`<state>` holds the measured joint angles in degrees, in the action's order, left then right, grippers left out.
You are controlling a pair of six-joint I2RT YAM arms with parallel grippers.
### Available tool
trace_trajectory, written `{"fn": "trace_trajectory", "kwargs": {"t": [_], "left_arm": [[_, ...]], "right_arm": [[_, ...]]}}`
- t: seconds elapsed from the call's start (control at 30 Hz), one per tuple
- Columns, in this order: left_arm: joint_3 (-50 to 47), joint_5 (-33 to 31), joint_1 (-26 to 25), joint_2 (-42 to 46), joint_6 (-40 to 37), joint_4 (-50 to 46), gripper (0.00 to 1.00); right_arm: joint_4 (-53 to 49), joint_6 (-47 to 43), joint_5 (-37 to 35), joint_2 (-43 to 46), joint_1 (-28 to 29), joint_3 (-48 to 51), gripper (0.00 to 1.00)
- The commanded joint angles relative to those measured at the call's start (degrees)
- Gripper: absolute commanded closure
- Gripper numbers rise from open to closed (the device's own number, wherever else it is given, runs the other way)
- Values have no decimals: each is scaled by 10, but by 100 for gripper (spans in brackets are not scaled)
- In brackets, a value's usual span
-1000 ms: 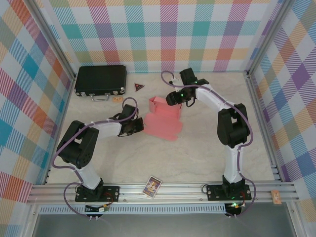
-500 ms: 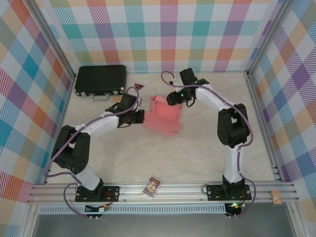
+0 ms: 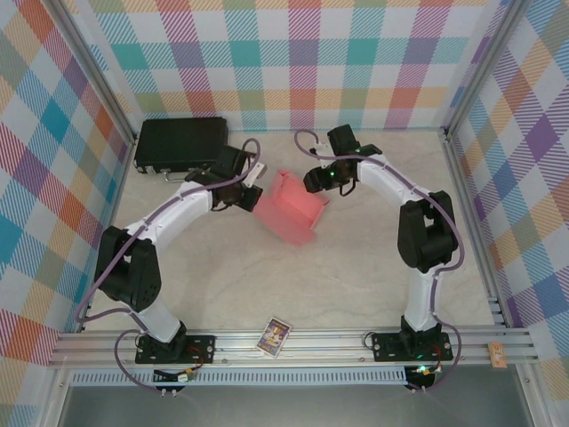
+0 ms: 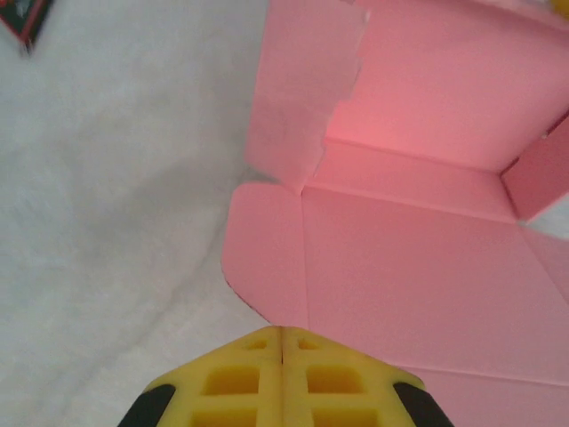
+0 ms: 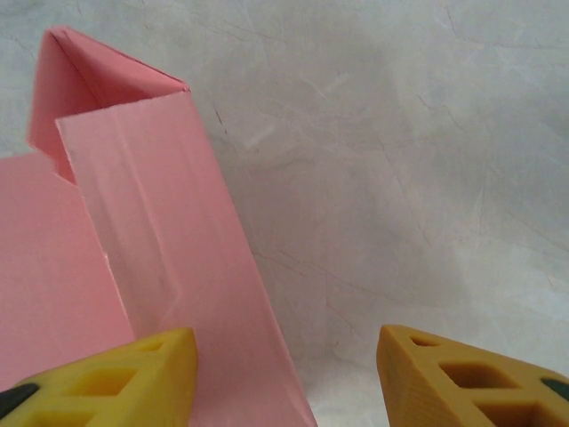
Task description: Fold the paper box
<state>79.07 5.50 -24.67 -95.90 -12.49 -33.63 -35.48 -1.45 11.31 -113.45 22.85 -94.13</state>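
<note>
The paper box (image 3: 289, 206), partly raised, lies between the claws. It is just ahead of the left gripper (image 3: 252, 197), whose jaws are pressed together with nothing seen between them. The right gripper (image 5: 284, 374) is partly open, one finger over the box's upright wall. A black case (image 3: 180, 142) sits behind the left claw.

Matt pink paper box (image 4: 400, 267) on a pale, marbled worktop (image 5: 400, 178)
The paper box is thin, smooth card without gloss, sharply creased, with one flap faintly scuffed. The worktop looks matt and veined like stone. The left end effector (image 4: 282, 334) and right end effector (image 5: 286, 336) have yellow matt plastic fingers with moulded hollows. The black case (image 3: 178, 142) has a dull sheen, and the frame rail (image 3: 311, 342) is pale grooved metal.
</note>
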Motion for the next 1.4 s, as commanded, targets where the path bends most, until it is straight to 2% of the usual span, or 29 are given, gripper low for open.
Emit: {"fn": "trace_trajectory", "kwargs": {"t": [0.0, 0.3, 0.57, 0.7, 0.77, 0.83, 0.93, 1.03, 1.1, 1.23, 1.37], "left_arm": [[64, 30, -1, -39, -88, -102, 100], [230, 57, -17, -149, -188, -266, 100], [325, 43, -42, -200, -196, -290, 100], [346, 11, -43, -190, -158, -278, 100], [319, -10, -43, -158, -124, -247, 87], [264, -32, -41, -107, -89, -201, 83], [134, -67, -25, 5, 4, -90, 69], [0, -87, 8, 121, 131, 14, 45], [-70, -91, 34, 187, 227, 44, 42], [-172, -92, 57, 253, 368, 22, 38], [-275, -100, 69, 296, 449, 21, 37]], "right_arm": [[0, 17, 24, 26, -4, 40, 44], [79, 87, 85, 74, -4, 177, 46], [175, 171, 101, 129, 0, 302, 46], [211, 206, 76, 154, 3, 348, 47], [217, 209, 73, 165, 3, 356, 47], [213, 208, 70, 176, 3, 355, 47], [205, 203, 85, 193, 5, 345, 47], [175, 191, 88, 202, 23, 314, 47], [141, 186, 82, 197, 42, 277, 46], [87, 188, 69, 173, 80, 204, 46], [50, 174, 62, 141, 122, 139, 45]]}}
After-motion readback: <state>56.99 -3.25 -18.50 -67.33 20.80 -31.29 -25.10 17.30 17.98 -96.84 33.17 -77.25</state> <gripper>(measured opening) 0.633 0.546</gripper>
